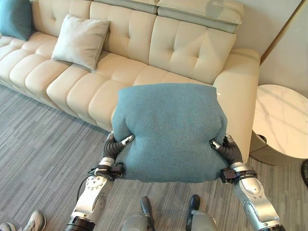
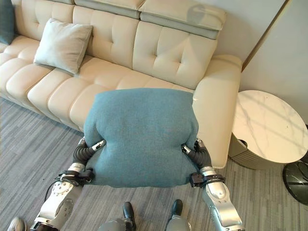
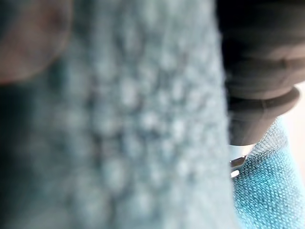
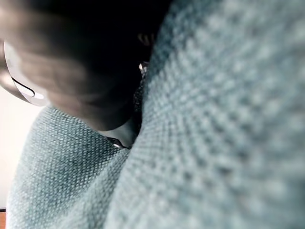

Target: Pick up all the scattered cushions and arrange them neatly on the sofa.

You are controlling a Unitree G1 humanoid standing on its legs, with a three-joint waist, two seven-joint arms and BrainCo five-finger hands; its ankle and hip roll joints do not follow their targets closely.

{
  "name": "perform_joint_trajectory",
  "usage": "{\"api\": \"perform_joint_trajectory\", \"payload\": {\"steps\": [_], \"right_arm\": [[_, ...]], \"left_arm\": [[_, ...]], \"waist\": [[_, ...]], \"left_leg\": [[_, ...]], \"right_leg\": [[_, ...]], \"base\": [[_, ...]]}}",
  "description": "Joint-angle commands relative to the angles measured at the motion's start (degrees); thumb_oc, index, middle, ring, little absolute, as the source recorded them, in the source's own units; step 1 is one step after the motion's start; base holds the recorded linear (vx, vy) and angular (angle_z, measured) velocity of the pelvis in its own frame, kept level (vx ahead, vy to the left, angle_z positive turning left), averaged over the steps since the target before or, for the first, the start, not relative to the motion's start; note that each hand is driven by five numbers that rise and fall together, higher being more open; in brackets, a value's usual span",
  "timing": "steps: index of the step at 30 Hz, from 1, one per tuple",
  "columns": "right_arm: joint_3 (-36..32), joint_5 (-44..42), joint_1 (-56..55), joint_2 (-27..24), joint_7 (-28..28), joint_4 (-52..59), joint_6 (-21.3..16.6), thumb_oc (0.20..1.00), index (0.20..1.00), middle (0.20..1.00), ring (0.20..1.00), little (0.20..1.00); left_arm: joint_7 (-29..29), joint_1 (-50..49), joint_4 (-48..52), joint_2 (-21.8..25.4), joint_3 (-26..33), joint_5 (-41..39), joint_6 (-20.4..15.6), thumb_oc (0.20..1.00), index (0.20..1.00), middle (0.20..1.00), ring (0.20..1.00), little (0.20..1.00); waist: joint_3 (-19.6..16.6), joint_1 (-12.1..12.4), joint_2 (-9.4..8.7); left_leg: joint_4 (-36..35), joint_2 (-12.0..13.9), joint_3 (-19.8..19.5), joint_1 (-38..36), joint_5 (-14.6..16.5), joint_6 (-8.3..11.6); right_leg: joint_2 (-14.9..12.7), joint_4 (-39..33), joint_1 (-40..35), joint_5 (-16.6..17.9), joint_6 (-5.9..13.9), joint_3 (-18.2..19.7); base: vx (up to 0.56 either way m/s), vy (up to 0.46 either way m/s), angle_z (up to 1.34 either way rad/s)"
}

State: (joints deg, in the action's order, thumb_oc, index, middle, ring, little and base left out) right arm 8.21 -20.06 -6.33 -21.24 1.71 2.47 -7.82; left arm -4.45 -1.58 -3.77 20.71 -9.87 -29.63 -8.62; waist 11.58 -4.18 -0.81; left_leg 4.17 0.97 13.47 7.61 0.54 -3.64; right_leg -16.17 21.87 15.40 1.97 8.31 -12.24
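Both hands, left hand (image 1: pixel 117 144) and right hand (image 1: pixel 225 147), squeeze the teal cushion (image 1: pixel 168 130) by its sides; can't tell finger curl, looks soft, light, squishy

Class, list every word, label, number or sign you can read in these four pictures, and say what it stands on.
None: no readable text in any view.
The teal cushion, held between the left hand and right hand, is plain knit.
The grey cushion, the sofa and the round marble table bear no print.
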Motion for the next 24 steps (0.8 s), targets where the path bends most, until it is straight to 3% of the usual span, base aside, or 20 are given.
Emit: {"api": "perform_joint_trajectory", "payload": {"steps": [1,3,5,8,12,13,15,17,18,19,21,23,24], "right_arm": [[2.27,-2.49,6.04,2.89,-4.09,5.19,-4.98,0.2,0.2,0.2,0.2,0.2],[2.48,-3.52,6.33,2.45,-4.39,4.83,-5.13,0.2,0.2,0.2,0.2,0.2],[2.14,-4.46,6.52,2.08,-4.61,4.76,-5.06,0.2,0.2,0.2,0.2,0.2],[1.8,-4.92,6.33,1.86,-4.94,5.03,-5.26,0.2,0.2,0.2,0.2,0.2],[0.95,-5.65,4.54,1.56,-6.07,5.44,-5.19,0.2,0.2,0.2,0.2,0.2],[0.66,-5.36,3.47,1.36,-6.52,5.59,-5.05,0.2,0.2,0.2,0.2,0.2],[0.28,-5.69,2.4,1.2,-6.75,6.02,-5.08,0.2,0.2,0.2,0.2,0.2],[-0.53,-5.59,1.04,0.88,-7.23,6.02,-5.17,0.2,0.2,0.2,0.2,0.2],[-0.76,-5.31,1.04,0.28,-6.72,5.41,-5.52,0.2,0.2,0.2,0.2,0.2],[-1.93,-4.85,0.99,-0.9,-5.89,5.57,-5.78,0.2,0.2,0.2,0.2,0.2],[-2.34,-5.28,0.92,-1.14,-5.65,5.35,-5.88,0.2,0.2,0.2,0.2,0.2],[-2.73,-5.34,1.23,-1.78,-4.83,4.59,-5.79,0.2,0.2,0.2,0.2,0.2],[-3.36,-4.31,1.71,-2.21,-4.43,4.19,-5.7,0.2,0.2,0.2,0.2,0.2]], "left_arm": [[4.02,3.21,7.08,0.66,-1.96,3.5,-4.77,0.2,0.2,0.2,0.2,0.2],[3.76,3.27,6.81,0.95,-1.78,3.69,-4.72,0.2,0.2,0.2,0.2,0.2],[3.42,3.92,6.13,0.39,-1.31,3.84,-4.85,0.2,0.2,0.2,0.2,0.2],[3.6,3.96,5.88,-0.05,-1.12,4.29,-5.04,0.2,0.2,0.2,0.2,0.2],[3.89,3.27,5.59,-0.7,-0.76,4.72,-5.18,0.2,0.2,0.2,0.2,0.2],[4.13,2.31,5.76,-0.62,-0.32,5.03,-5.12,0.2,0.2,0.2,0.2,0.2],[4.53,1.52,5.87,-0.71,-0.32,4.96,-5.12,0.2,0.2,0.2,0.2,0.2],[4.88,0.14,6.13,-0.89,-0.13,5.03,-4.96,0.2,0.2,0.2,0.2,0.2],[4.59,0.03,5.84,-1.0,-0.27,5.05,-4.94,0.2,0.2,0.2,0.2,0.2],[4.56,-0.22,5.88,-1.01,-0.04,4.75,-4.76,0.2,0.2,0.2,0.2,0.2],[4.36,-0.54,5.73,-1.1,0.17,4.79,-4.79,0.2,0.2,0.2,0.2,0.2],[4.29,0.03,5.33,-1.39,-0.03,4.51,-4.58,0.2,0.2,0.2,0.2,0.2],[4.56,0.05,5.44,-1.5,0.01,4.74,-4.43,0.2,0.2,0.2,0.2,0.2]], "waist": [[-0.43,0.79,0.51],[0.24,0.19,0.52],[0.84,-0.75,-0.53],[0.89,-1.08,-0.84],[-0.4,-1.89,-0.29],[-1.11,-2.28,-0.19],[-1.72,-2.74,-0.47],[-3.12,-3.43,-0.03],[-3.43,-3.74,0.07],[-2.74,-3.95,-0.31],[-2.75,-3.79,-0.16],[-2.61,-3.43,-0.78],[-2.59,-3.18,-1.59]], "left_leg": [[0.18,-1.89,-0.76,-3.11,5.9,3.22],[-0.09,-2.73,-1.81,-4.86,7.2,3.23],[1.5,-4.84,-3.26,-7.37,9.9,3.13],[2.08,-5.41,-3.99,-9.2,11.85,3.33],[2.69,-4.38,-5.32,-14.21,15.49,4.57],[2.65,-3.55,-5.38,-16.61,15.8,5.28],[2.59,-3.49,-5.36,-18.08,15.54,5.85],[5.97,-1.19,-4.14,-18.4,11.99,8.52],[12.94,0.78,-3.1,-15.96,8.38,10.34],[25.7,3.47,-2.0,-10.87,2.65,11.26],[28.15,4.61,-0.74,-9.43,1.88,10.63],[28.25,4.72,0.38,-4.38,5.63,8.16],[22.54,5.29,-0.28,-1.24,8.48,7.0]], "right_leg": [[8.56,-3.49,0.05,-2.96,-1.29,2.93],[9.3,-6.0,3.46,-1.88,-1.46,1.2],[9.58,-11.62,5.33,1.0,-0.44,-0.86],[10.15,-15.22,5.38,1.81,0.08,-3.21],[9.81,-18.13,6.55,3.65,1.58,-6.57],[8.28,-17.83,6.7,4.71,1.8,-8.72],[7.73,-18.31,5.84,5.03,1.3,-9.31],[8.32,-17.78,3.75,5.38,0.02,-8.95],[9.0,-17.52,2.4,4.9,-1.09,-8.84],[10.38,-17.27,-0.2,2.87,-3.56,-7.72],[11.53,-17.31,-1.22,1.41,-4.67,-6.92],[11.76,-17.43,-2.58,-0.25,-4.96,-4.15],[11.29,-18.15,-4.19,-0.6,-3.9,-1.19]], "base": [[0.15,0.072,0.25],[0.26,0.092,0.32],[0.33,0.073,0.3],[0.27,0.003,0.36],[0.5,-0.069,0.34],[0.43,-0.105,0.14],[0.4,-0.12,-0.02],[0.46,-0.183,0.03],[0.41,-0.3,0.21],[0.31,-0.268,0.09],[0.2,-0.124,-0.38],[0.29,0.023,-0.74],[0.27,0.099,-0.81]]}}
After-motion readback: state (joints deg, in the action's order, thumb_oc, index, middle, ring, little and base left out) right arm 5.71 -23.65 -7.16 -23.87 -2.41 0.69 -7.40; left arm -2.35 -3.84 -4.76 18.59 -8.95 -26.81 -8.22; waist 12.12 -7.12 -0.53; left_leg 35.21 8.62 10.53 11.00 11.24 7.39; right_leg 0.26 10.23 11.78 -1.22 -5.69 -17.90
